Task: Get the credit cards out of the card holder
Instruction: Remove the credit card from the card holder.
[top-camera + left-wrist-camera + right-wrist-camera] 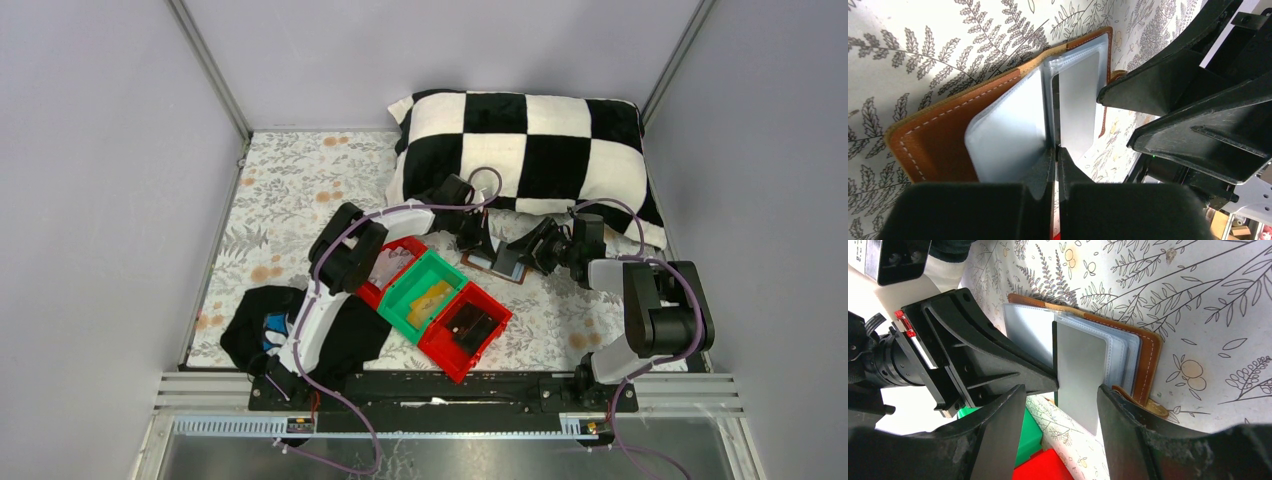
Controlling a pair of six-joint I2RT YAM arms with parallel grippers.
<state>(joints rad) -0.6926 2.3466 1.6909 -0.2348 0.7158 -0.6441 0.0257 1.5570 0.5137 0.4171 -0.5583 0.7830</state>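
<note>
The card holder lies open on the floral cloth behind the bins; it is reddish-brown with grey-blue inner panels. A pale grey credit card sticks partway out of its pockets; it also shows in the left wrist view. My left gripper is shut on the edge of that card, its fingertips beside the holder's fold. My right gripper is open, one of its fingers resting against the edge of the holder's pocket. The holder's brown outside lies under the right finger.
A row of plastic bins stands in front of the holder: a red bin with a pale card in it, a green bin with a yellow-tan piece, and a red bin with a black object. A checkered pillow lies behind. A black cloth lies near left.
</note>
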